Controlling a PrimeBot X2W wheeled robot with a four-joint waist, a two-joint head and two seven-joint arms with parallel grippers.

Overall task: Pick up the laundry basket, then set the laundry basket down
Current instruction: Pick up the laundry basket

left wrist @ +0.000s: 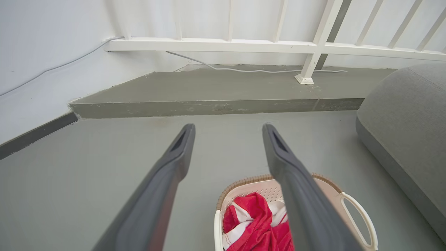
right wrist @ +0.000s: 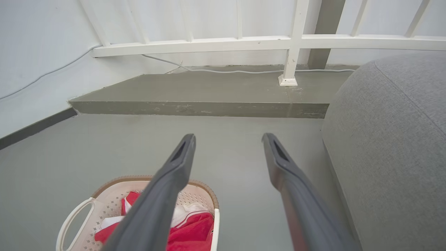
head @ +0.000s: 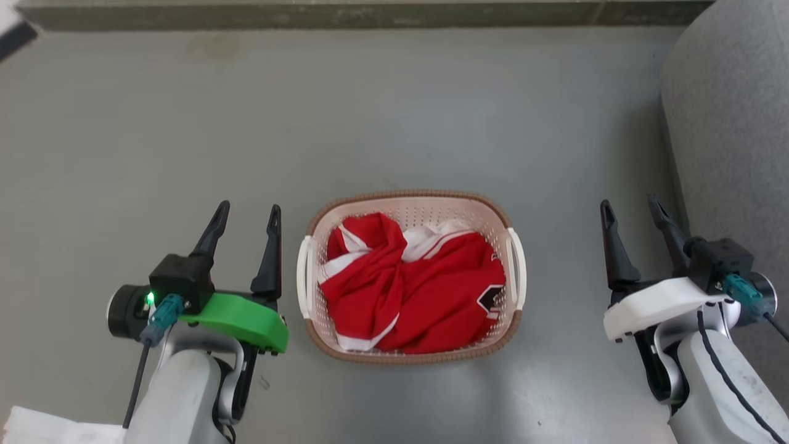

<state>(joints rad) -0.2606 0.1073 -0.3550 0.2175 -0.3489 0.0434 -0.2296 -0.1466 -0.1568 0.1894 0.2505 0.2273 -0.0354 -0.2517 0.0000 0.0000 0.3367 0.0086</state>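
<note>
Left gripper (head: 248,206) and right gripper (head: 630,201) both gape, empty. Basket (head: 410,196) lies lengthwise between them. I judge my left nearer.

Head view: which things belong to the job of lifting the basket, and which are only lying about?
Job: laundry basket, left gripper, right gripper, both open.
Lying about: red-and-white garment in the basket, grey cushion, raised step.
</note>
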